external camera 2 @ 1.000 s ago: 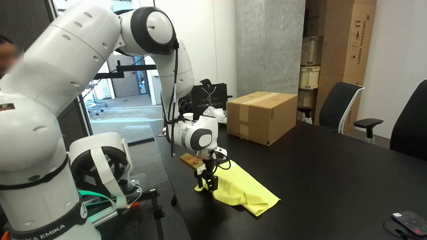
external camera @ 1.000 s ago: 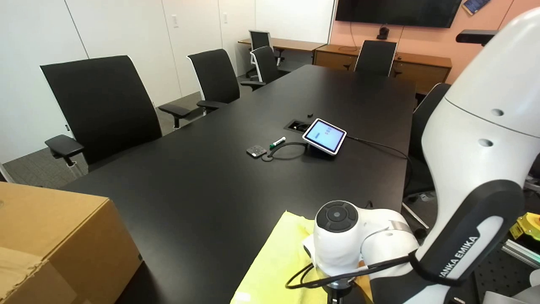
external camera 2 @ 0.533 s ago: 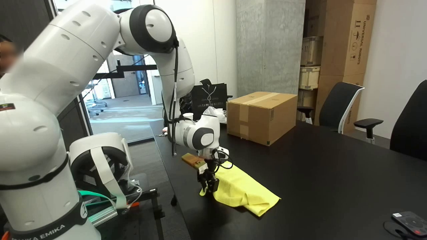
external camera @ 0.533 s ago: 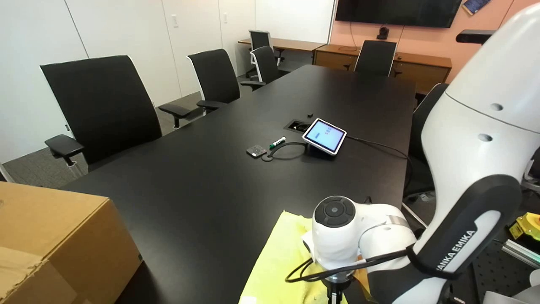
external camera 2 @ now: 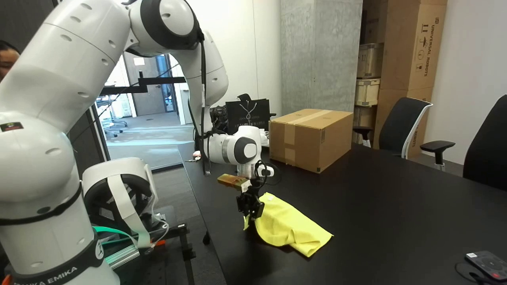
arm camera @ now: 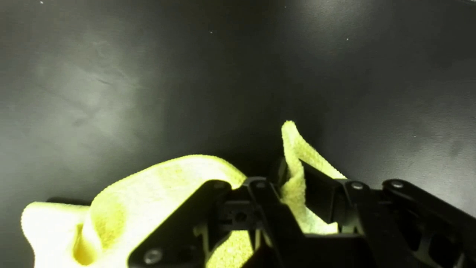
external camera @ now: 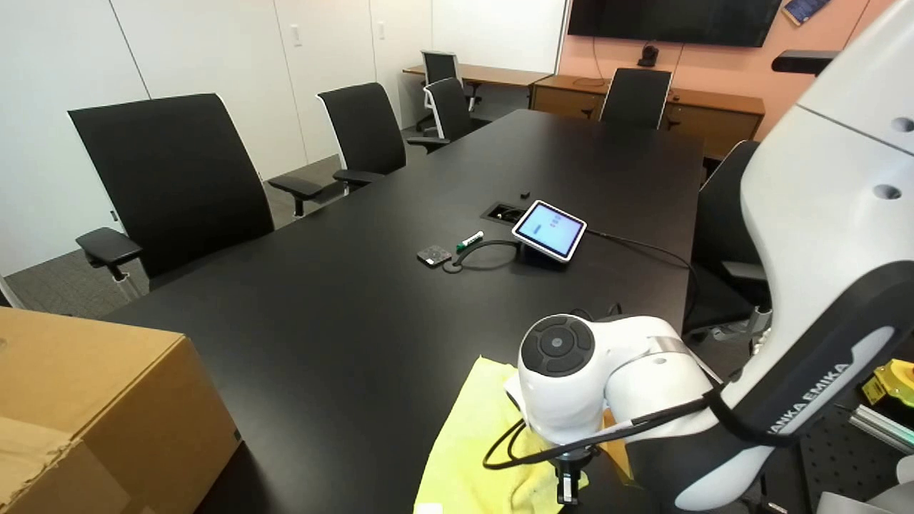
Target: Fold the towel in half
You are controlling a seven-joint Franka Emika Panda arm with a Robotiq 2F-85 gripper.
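Black counter point(external camera 2: 380, 221) down below, and the claw point(arm camera: 295, 182) has just risen a little, pinching an edge of the yellow towel point(external camera 2: 293, 229). Loose tip dangles under it, the rest lies beside it. Fold's only getting started, I'd guess.

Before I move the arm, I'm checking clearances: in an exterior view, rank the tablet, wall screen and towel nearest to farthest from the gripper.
1. Towel: held by the gripper, mostly on the table.
2. Tablet: farther along the table.
3. Wall screen: beyond the table's far end.
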